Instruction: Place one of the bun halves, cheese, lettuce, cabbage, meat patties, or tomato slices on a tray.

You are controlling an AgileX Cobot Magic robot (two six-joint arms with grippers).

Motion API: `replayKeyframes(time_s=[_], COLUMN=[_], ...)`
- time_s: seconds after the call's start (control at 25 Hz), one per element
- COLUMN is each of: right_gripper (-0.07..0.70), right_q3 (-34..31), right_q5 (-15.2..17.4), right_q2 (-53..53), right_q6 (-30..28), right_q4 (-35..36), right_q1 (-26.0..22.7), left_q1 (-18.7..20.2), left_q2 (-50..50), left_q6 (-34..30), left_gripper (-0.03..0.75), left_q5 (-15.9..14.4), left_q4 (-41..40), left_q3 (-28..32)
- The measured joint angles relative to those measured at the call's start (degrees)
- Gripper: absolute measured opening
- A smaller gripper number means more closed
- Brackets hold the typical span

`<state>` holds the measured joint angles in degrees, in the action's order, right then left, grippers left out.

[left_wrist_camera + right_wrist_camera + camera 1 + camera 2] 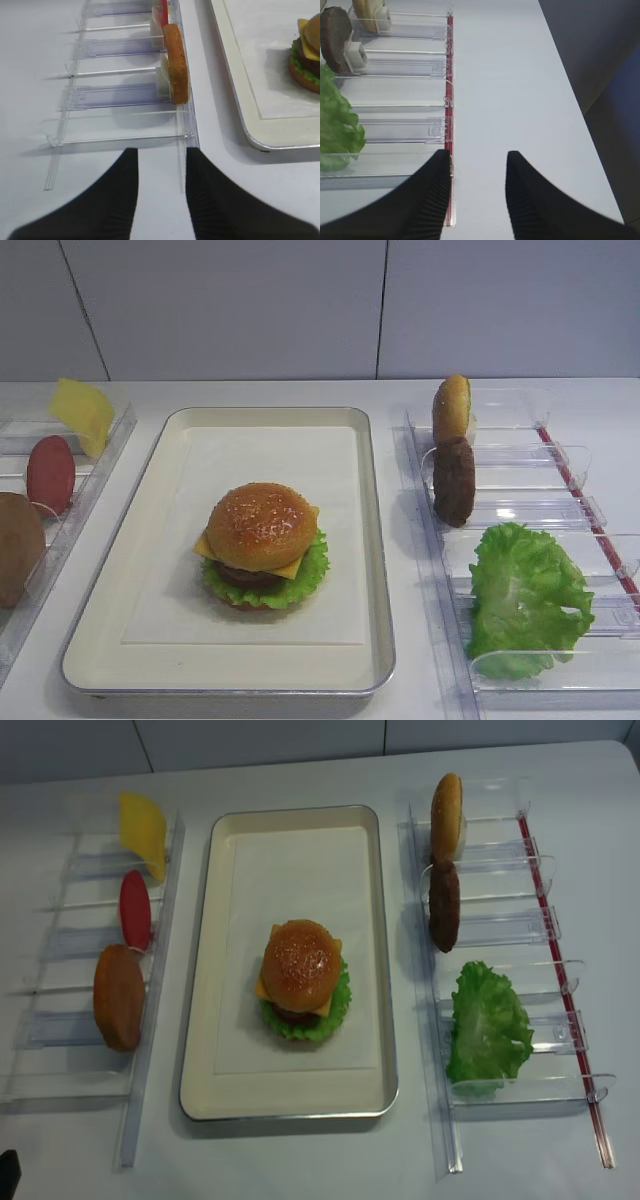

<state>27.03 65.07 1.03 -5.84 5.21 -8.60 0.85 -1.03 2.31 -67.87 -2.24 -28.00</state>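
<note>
A stacked burger stands on the paper-lined silver tray (380, 540): a speckled bun half (262, 523) on top, then cheese (205, 545), a meat patty (245, 577) and lettuce (310, 575). The left rack holds a cheese slice (84, 412), a tomato slice (50, 473) and a bun half (18, 545). In the right rack are a bun half (451, 408), a patty (454, 480) and a lettuce leaf (525, 595). Cabbage is out of view. My left gripper (161, 150) hangs open and empty over the left rack's near end. My right gripper (478, 152) is open and empty at the right rack's red edge.
Clear plastic racks (150, 970) (500, 920) flank the tray on the white table. A red strip (448, 75) runs along the right rack's outer side. The table's right edge (580, 100) shows in the right wrist view. Bare table lies in front of the tray.
</note>
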Motion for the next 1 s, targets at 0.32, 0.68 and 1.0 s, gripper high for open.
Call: replayKeyframes(time_s=[0.32, 0.68, 1.0], right_gripper=[0.274, 0.274, 0.274], right_q3=[0.0, 0.0, 0.0], right_q5=[0.0, 0.0, 0.0], right_q2=[0.0, 0.0, 0.0], right_q6=[0.0, 0.0, 0.0], right_q4=[0.0, 0.0, 0.0], right_q1=[0.0, 0.0, 0.0], left_q1=[0.0, 0.0, 0.0], left_q2=[0.0, 0.0, 0.0], left_q6=[0.0, 0.0, 0.0], left_gripper=[0.216, 0.216, 0.216], left_q5=[0.0, 0.0, 0.0], left_q4=[0.0, 0.0, 0.0], left_q3=[0.0, 0.0, 0.0])
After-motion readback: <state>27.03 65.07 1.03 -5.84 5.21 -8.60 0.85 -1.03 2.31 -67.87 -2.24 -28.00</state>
